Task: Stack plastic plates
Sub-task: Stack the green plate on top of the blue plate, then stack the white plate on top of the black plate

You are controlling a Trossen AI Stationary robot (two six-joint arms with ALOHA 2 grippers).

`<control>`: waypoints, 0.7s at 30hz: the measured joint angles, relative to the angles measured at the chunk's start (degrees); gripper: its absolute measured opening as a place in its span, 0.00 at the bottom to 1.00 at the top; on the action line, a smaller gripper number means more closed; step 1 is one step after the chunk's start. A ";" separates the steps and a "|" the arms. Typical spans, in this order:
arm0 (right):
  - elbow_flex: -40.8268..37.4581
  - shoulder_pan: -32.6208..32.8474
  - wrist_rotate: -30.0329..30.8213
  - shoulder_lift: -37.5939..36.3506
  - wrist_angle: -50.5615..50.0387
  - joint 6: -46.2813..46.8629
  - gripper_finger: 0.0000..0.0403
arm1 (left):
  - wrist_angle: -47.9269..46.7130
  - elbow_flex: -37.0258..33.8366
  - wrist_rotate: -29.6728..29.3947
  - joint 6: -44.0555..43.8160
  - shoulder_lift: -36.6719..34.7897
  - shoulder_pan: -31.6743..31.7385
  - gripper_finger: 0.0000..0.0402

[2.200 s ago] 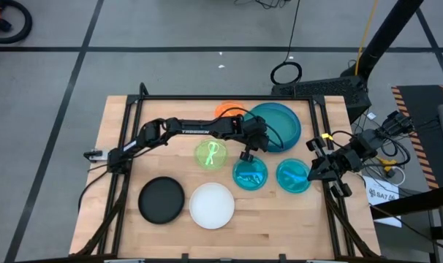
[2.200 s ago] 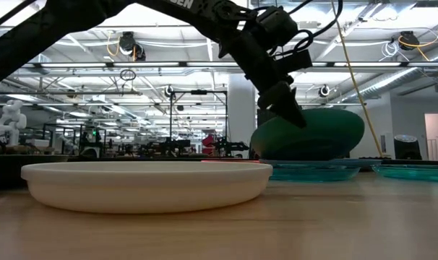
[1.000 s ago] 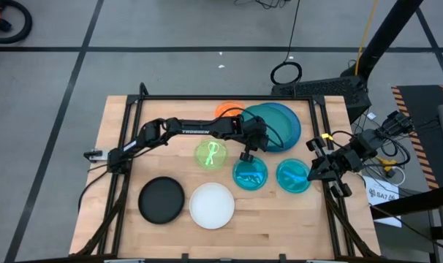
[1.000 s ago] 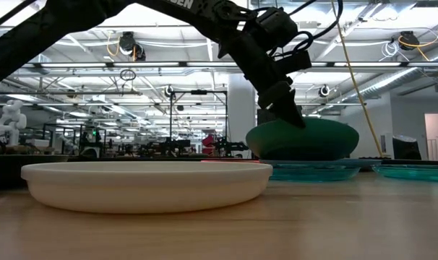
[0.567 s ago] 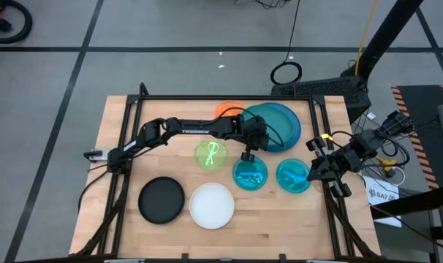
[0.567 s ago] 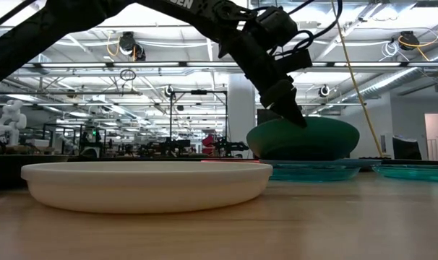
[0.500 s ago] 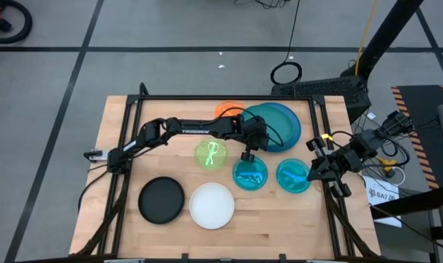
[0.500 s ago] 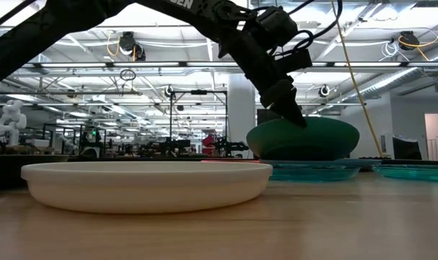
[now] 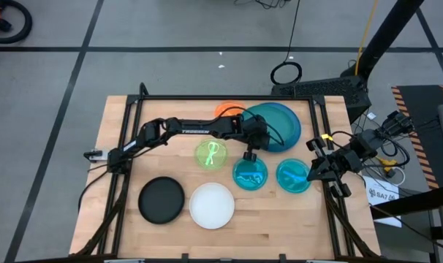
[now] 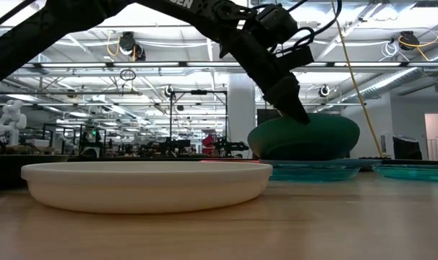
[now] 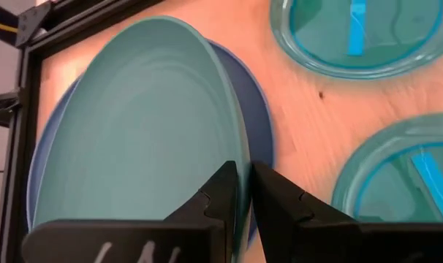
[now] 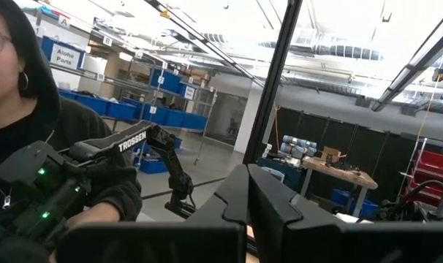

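Looking straight down on the table [image 9: 119, 124], we find the left gripper [image 9: 249, 152] a little right of the frame's centre, reaching across from the left side. Its fingers are nearly together, pinching the rim of the dark teal plate [image 9: 269, 126], which sits in the upper right of the table on top of the large blue plate [image 9: 289, 117]. In the left wrist view the two dark fingers [image 11: 220, 191] straddle the teal plate's edge [image 11: 134, 131], one on each face, and the blue plate [image 11: 254, 120] shows as a crescent beyond it. At table height the teal plate [image 10: 306, 137] is right of centre, with the gripper [image 10: 295, 108] touching its upper left edge; we cannot tell there whether it lies flat.

Just left of the big plates, an orange plate [image 9: 224, 109] peeks out behind the left arm. A lime green plate [image 9: 210, 155] lies at the centre of the high view, and two cyan plates are to the right of it: one [image 9: 250, 174] just below the left gripper, the other [image 9: 292, 175] near the table's right edge. The black plate [image 9: 161, 199] and white plate [image 9: 212, 205] sit side by side in the lower middle, close together.

The right gripper [image 9: 311, 169] waits at the right edge of the table, beside the second cyan plate, its fingers [image 12: 236, 197] pressed together on nothing. Its wrist view also shows a person [image 12: 31, 146] in a dark hood at the frame's left.
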 joint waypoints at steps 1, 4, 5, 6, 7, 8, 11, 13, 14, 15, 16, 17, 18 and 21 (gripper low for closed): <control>0.00 -0.01 0.00 0.00 -0.02 0.01 0.00 | 0.19 0.00 -0.45 -0.26 0.00 0.00 0.12; 0.00 0.00 0.00 0.00 -0.06 0.00 0.00 | 0.19 0.00 -0.86 -0.52 0.00 0.00 0.12; 0.00 0.00 0.00 0.00 -0.08 0.00 0.00 | 0.19 0.00 -0.87 -0.55 0.00 0.00 0.12; 0.00 -0.02 0.00 0.00 -0.09 0.00 0.00 | 0.19 0.00 -0.87 -0.55 0.00 0.00 0.12; 0.00 0.00 0.00 0.00 -0.09 0.00 0.00 | 0.18 0.00 -0.89 -0.55 0.00 0.00 0.12; 0.00 -0.01 0.00 0.00 -0.11 0.00 0.00 | 0.15 0.00 -0.93 -0.55 0.00 0.00 0.12; 0.00 -0.02 0.00 0.00 -0.11 0.00 0.00 | 0.16 0.00 -0.94 -0.58 0.00 0.00 0.14; 0.00 -0.02 0.00 0.00 -0.11 0.00 0.00 | 0.15 0.00 -0.93 -1.10 0.00 0.00 0.19; 0.00 0.00 0.00 0.00 -0.11 0.00 0.00 | 0.15 0.00 -0.95 -1.42 0.00 0.04 0.22; 0.00 -0.02 0.00 0.00 -0.11 0.00 0.00 | 0.17 0.00 -0.95 -1.49 0.00 0.08 0.25; 0.00 -0.01 0.00 0.00 -0.11 -0.02 0.00 | 0.18 0.00 -0.95 -1.49 0.00 0.12 0.29; 0.00 0.00 -0.01 0.00 -0.11 -0.02 0.00 | 0.18 0.00 -0.97 -1.49 0.00 0.15 0.32; 0.00 0.00 0.00 0.00 -0.11 -0.02 0.00 | 0.21 0.00 -0.97 -1.49 0.00 0.15 0.35; 0.00 0.00 0.00 -0.02 -0.17 -0.04 0.00 | 0.55 0.00 -0.97 -1.51 0.00 0.15 0.44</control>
